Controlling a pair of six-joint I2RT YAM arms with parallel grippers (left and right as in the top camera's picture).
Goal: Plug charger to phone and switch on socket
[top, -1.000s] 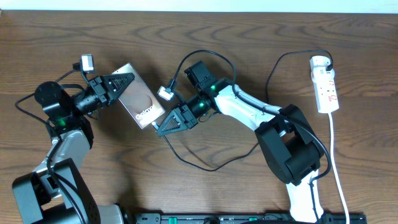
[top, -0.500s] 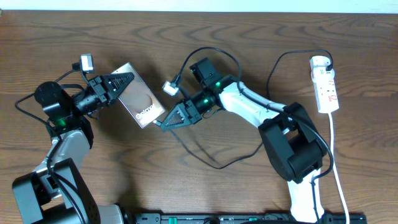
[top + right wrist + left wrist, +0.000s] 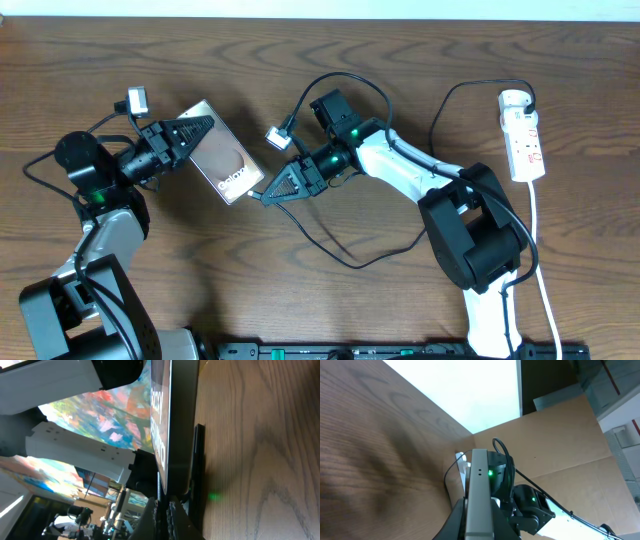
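Note:
My left gripper (image 3: 200,133) is shut on the phone (image 3: 226,158), a glossy slab with white "Galaxy" text held tilted above the table at centre left. In the left wrist view the phone (image 3: 479,485) stands edge-on between my jaws (image 3: 479,527). My right gripper (image 3: 268,195) is shut on the charger's free end and sits right at the phone's lower edge. The charger (image 3: 345,262) loops across the table up to the socket (image 3: 524,140) at the far right. In the right wrist view the phone (image 3: 167,420) fills the space just ahead of my shut gripper (image 3: 162,505); whether the tip touches it is hidden.
The socket's white cord (image 3: 545,270) runs down the right side toward the front edge. The right arm's white body (image 3: 400,175) stretches across the middle. A black rail (image 3: 400,351) lies along the front edge.
The right gripper has shifted a little up and to the right along the phone's lower edge, and the charger's loop has swung with it. The left gripper and phone have stayed still.

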